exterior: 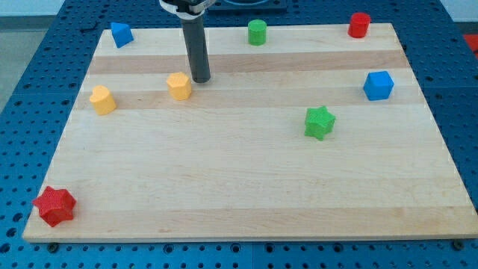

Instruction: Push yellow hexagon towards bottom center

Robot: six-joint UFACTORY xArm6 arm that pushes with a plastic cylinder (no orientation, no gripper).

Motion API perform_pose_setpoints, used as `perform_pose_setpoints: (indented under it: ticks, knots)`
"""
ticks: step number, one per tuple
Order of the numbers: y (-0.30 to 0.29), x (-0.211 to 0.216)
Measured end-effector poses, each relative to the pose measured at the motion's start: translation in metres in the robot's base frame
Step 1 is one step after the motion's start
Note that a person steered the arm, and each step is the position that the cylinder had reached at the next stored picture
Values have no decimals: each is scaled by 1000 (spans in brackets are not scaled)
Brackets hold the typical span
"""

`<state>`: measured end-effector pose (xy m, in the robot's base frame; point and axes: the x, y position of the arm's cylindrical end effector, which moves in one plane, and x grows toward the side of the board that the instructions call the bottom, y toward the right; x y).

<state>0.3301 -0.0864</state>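
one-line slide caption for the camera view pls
My tip sits just to the view's upper right of the yellow hexagon on the wooden board, ready to push it toward bottom center.

No readable text, labels, brands, numbers or signs on anything in view.

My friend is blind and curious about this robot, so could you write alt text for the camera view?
A dark rod reaches down onto a wooden board, my tip just right of and slightly above the yellow hexagon. Around lie a yellow block, two blue blocks, a green cylinder, a red cylinder, a green star and a red star.
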Motion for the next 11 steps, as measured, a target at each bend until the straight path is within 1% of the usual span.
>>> perform_pose_setpoints:
  ticks: [1, 2, 3, 6, 9, 11]
  knots:
    - [0, -26]
    - [-22, -41]
    - [-54, -42]
    - [-49, 31]
    - [-35, 77]
    - [-30, 55]
